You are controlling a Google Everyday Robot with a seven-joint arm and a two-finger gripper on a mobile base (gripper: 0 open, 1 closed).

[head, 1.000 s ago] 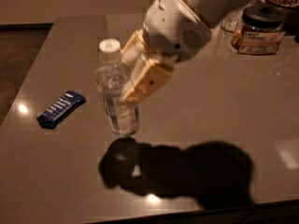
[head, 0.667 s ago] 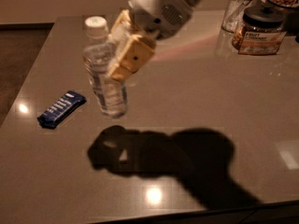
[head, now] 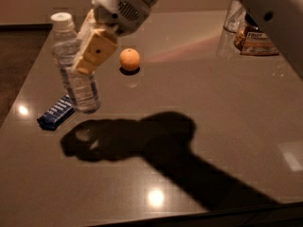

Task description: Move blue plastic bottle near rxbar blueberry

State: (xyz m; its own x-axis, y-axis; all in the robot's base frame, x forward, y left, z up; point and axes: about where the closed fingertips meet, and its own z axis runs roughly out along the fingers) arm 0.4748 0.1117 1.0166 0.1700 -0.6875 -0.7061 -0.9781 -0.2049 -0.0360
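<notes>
The blue plastic bottle [head: 75, 67] is clear with a white cap and a pale label. It hangs upright, slightly tilted, just above the table at the left. My gripper [head: 87, 48] is shut on the bottle's middle, with a tan finger [head: 96, 51] across its right side. The rxbar blueberry [head: 56, 112], a flat dark blue wrapper with white lettering, lies on the table directly left of and below the bottle's base. The bottle's base overlaps the bar's right end in view.
A round orange fruit [head: 129, 59] sits on the grey table [head: 213, 103] right of the gripper. Glass jars [head: 253, 37] stand at the back right corner. The arm's dark shadow falls across the table's middle. The table's left edge runs close to the bar.
The gripper has carried the bottle left and toward the bar. The orange fruit, hidden behind the arm before, now shows.
</notes>
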